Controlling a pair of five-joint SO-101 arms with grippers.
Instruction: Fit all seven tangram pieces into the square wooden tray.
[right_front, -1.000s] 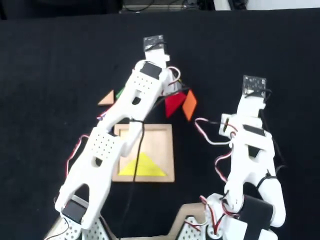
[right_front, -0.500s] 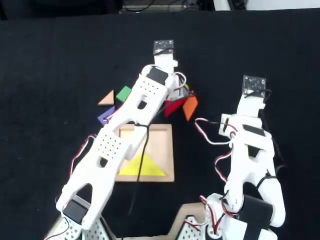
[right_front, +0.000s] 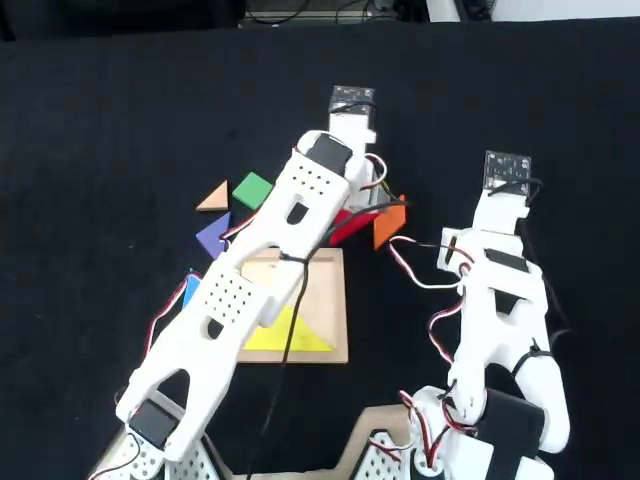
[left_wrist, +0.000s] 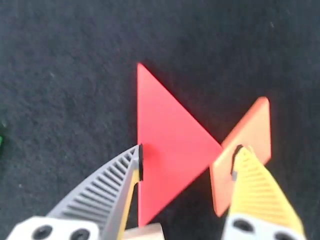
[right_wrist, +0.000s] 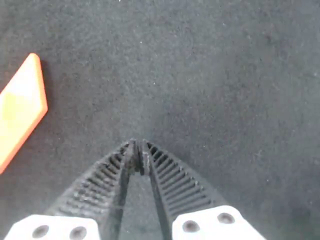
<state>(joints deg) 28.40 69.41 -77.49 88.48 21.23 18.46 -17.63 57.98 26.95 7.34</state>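
Note:
The square wooden tray (right_front: 325, 300) lies mid-table with a yellow triangle (right_front: 285, 335) in it. My left arm (right_front: 300, 200) stretches over the tray's left side to the pieces just beyond it. In the left wrist view my left gripper (left_wrist: 186, 160) is open just above the cloth, one finger on the red triangle (left_wrist: 165, 145), the other over the orange parallelogram (left_wrist: 250, 130). The red triangle (right_front: 348, 226) and the orange parallelogram (right_front: 388, 226) touch each other. My right gripper (right_wrist: 136, 157) is shut and empty over bare cloth, right of the orange parallelogram (right_wrist: 20, 115).
A green square (right_front: 252, 190) lies beyond the tray's far left corner; a tan triangle (right_front: 212, 197), a purple triangle (right_front: 213, 238) and a blue piece (right_front: 190, 290) lie left of the tray. The right arm (right_front: 500, 290) stands at the right side. Black cloth covers the table.
My left arm has swung to the right, uncovering the green square, purple triangle and blue piece. Its gripper now sits over the red and orange pieces. The right arm has kept still.

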